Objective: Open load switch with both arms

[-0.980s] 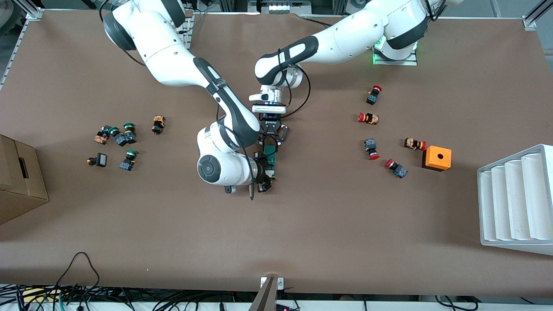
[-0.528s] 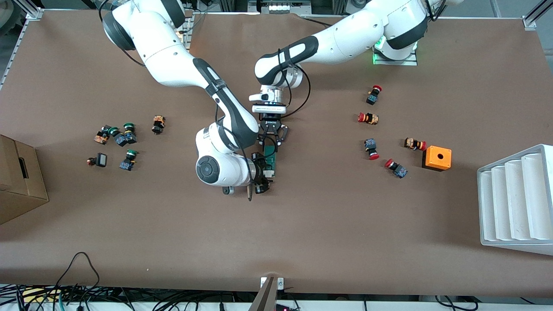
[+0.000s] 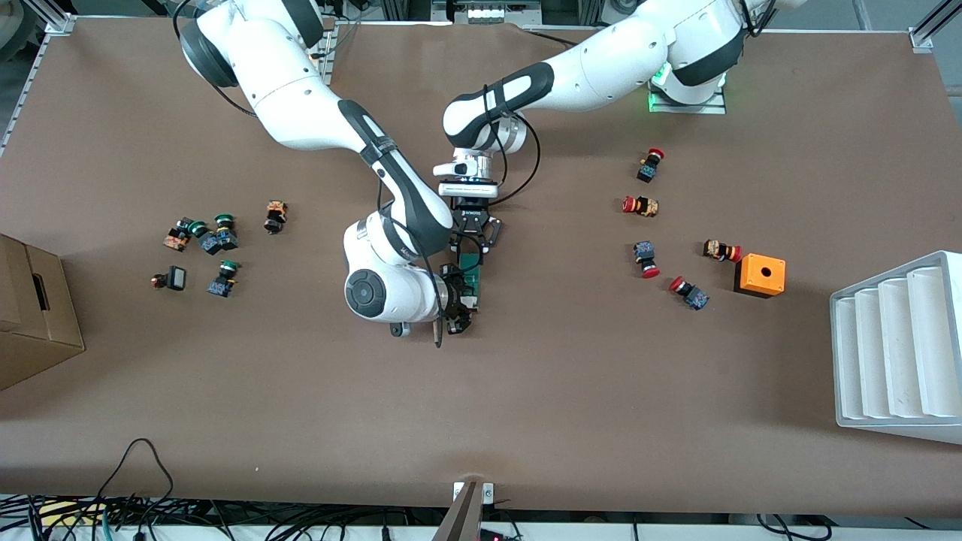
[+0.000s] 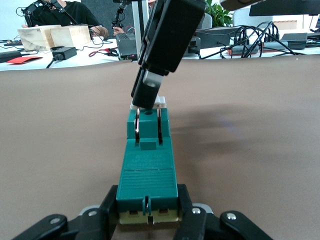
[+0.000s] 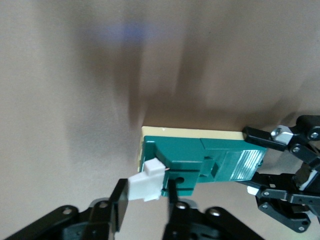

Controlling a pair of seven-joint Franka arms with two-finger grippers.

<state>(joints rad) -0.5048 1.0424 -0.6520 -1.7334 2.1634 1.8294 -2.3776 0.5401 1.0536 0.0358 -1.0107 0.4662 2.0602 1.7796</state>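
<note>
The load switch (image 3: 472, 279), a slim dark-green block with a cream underside, is held up off the table at mid-table. My left gripper (image 3: 471, 255) is shut on the end farther from the front camera. In the left wrist view its fingers (image 4: 192, 207) clamp the green body (image 4: 147, 165) from both sides. My right gripper (image 3: 466, 302) is at the nearer end, where the white piece (image 5: 146, 186) sticks out. In the right wrist view my right gripper (image 5: 145, 200) has one finger on each side of that white piece, one pad against it. The left gripper (image 5: 257, 162) shows at the other end of the switch.
Several red-capped push buttons (image 3: 648, 259) and an orange box with a hole (image 3: 760, 274) lie toward the left arm's end, beside a white ribbed rack (image 3: 898, 346). Green-capped buttons (image 3: 214, 240) and a cardboard box (image 3: 34, 315) sit toward the right arm's end.
The right arm's wrist swayed slightly away from the switch and came back. The load switch and the left gripper stayed where they were.
</note>
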